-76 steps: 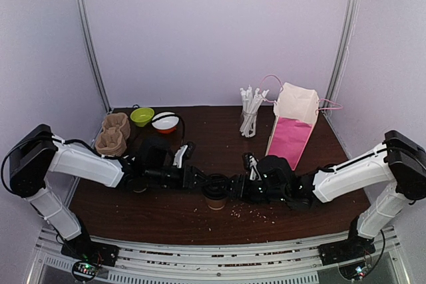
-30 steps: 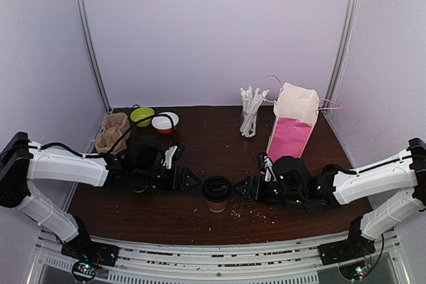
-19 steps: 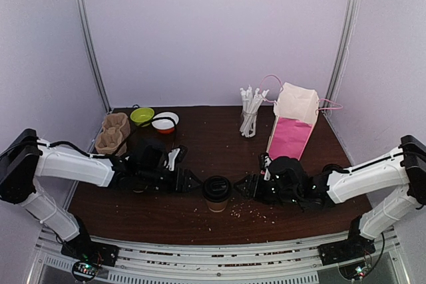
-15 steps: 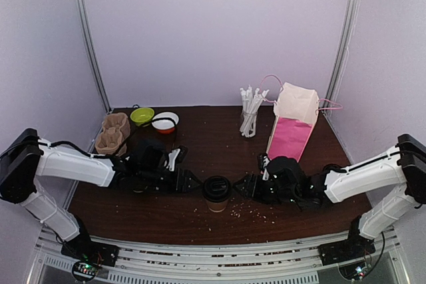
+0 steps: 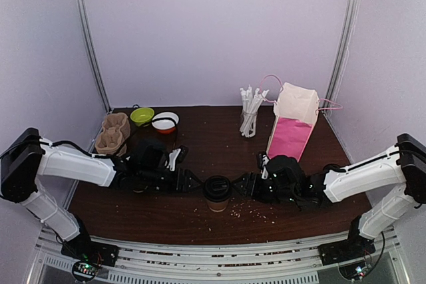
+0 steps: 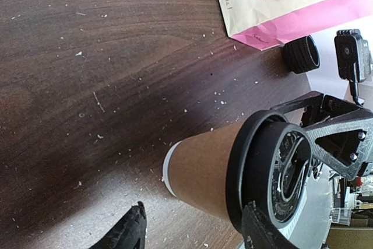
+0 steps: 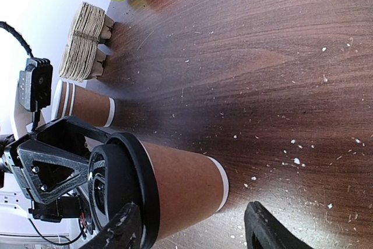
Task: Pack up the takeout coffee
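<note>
Left jaws, right jaws both half-open, empty, flanking cup (image 5: 216,192). Paper wall thin, crushable, lid (image 6: 239,167) may pop; I'd pinch mid-body, gently.

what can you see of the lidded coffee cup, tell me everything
The takeout coffee is a small brown paper cup with a white band at its base and a round black plastic lid pressed on. It stands upright on the dark wooden table, front centre, among pale crumbs. The left claw and right claw flank it, open; contact is unclear.
</note>
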Controlling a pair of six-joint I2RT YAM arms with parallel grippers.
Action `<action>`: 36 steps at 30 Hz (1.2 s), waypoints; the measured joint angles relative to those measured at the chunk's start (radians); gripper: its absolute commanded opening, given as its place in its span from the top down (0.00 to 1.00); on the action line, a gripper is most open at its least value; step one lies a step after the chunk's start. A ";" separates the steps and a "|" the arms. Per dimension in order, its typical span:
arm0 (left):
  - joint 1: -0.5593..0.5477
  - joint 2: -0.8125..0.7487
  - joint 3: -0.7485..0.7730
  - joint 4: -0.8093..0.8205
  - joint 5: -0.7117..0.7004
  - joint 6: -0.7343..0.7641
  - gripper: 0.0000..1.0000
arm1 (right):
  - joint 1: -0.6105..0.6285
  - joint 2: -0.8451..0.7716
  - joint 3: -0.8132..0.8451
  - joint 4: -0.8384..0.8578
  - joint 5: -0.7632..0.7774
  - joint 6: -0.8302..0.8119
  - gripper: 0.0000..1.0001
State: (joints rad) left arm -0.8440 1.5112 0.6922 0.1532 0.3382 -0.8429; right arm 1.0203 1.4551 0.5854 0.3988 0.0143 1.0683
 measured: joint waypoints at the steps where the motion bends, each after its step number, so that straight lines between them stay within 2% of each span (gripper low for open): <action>1: 0.000 0.002 0.000 0.004 0.002 0.000 0.44 | 0.000 0.000 0.001 0.000 -0.001 0.000 0.40; 7: 0.000 0.010 0.002 0.019 0.016 0.000 0.51 | -0.002 0.030 0.018 0.010 -0.018 0.002 0.45; 21: 0.001 0.031 -0.016 0.094 0.035 -0.006 0.59 | -0.006 0.059 0.020 0.059 -0.027 0.023 0.55; 36: 0.011 0.072 -0.098 0.308 0.084 -0.051 0.63 | -0.006 0.093 0.010 0.111 -0.020 0.058 0.59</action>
State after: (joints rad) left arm -0.8330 1.5837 0.5945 0.4614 0.4221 -0.8940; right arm 1.0138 1.5482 0.5949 0.5098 -0.0059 1.1263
